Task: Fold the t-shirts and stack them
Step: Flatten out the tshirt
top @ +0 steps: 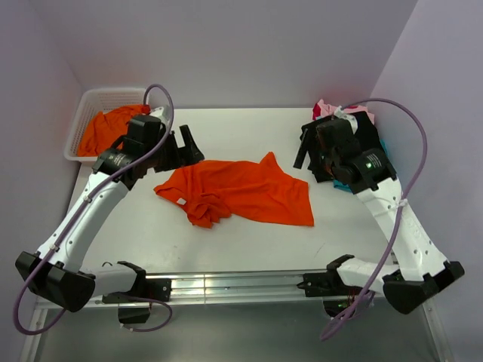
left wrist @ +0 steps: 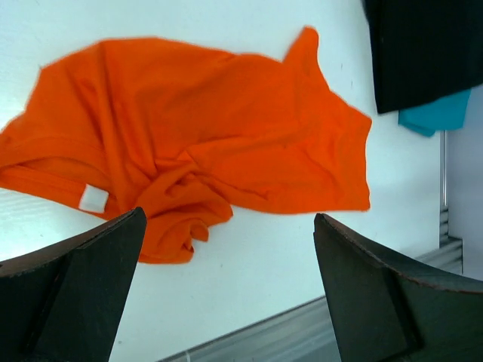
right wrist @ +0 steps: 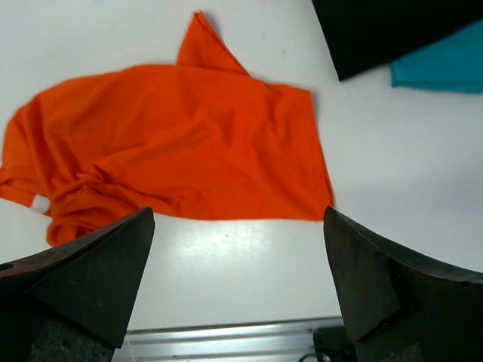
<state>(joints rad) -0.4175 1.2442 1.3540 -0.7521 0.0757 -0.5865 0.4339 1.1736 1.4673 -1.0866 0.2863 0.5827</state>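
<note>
Upper left of the overhead view, I see a basket (top: 84,113) holding a bunched orange shirt (top: 102,132). My left gripper (left wrist: 228,219) gapes wide, gripping nothing. Mid-frame, a crumpled orange t-shirt (top: 241,188) lies on the table (top: 241,136). My right gripper (right wrist: 238,215), equally wide and empty, sits upper right beside the shirt pile (top: 371,130).

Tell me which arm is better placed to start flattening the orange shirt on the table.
Left, probably. The left gripper, open, hangs beside the bunched collar end of the orange shirt, which needs spreading first. The right gripper, also open, sits by the black shirt, nearer the flatter side.
</note>
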